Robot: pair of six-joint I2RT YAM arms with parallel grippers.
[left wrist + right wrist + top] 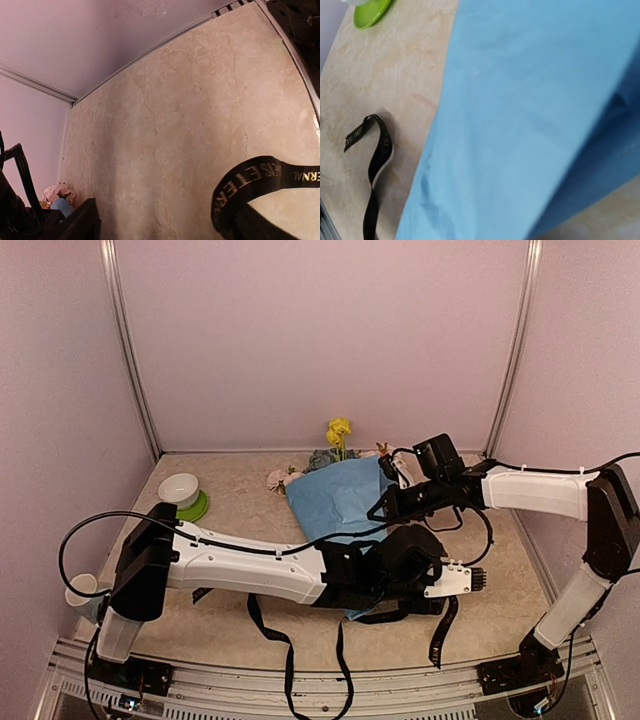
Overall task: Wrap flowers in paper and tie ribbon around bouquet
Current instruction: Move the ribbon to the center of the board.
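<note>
Although its narrow end is hidden, the bouquet (pixel 335 490) can be seen lying flat at the middle of the table (pixel 235 525) in the top view. Its light-blue paper (pixel 340 502) forms a broad wedge that tapers toward the lower middle of the frame and slips under the left arm (pixel 250 570). The flowers (pixel 322 458) stick out of the wide upper edge. Yellow blooms are highest, a blue-green cluster sits just below them, and pale pink roses are at the sheet's upper left corner.

The ribbon (pixel 290 652) lies loose below the paper. Black strands loop out from under the left arm and hang over the near edge at the bottom of the frame, and another strand trails at the lower right. Whether it passes around the paper beneath the arm is hidden. In the left wrist view a loop of ribbon (pixel 250 182) with pale lettering arches in the lower right corner over bare table (pixel 175 125).

The right claw (pixel 383 508) sits at the paper's right edge with its jaws together. The right wrist view is filled by blue paper (pixel 520 100), with ribbon (pixel 375 150) at lower left. Whether the sheet is pinched cannot be told.

The left claw (pixel 450 585) is to the right of the bouquet's narrow end, lower right of centre. Its jaws are apart.

At the left of the top view, well apart from the bouquet, a green saucer (pixel 196 508) holds a white bowl (pixel 178 488). A white cup (pixel 80 590) stands at the far left edge.
</note>
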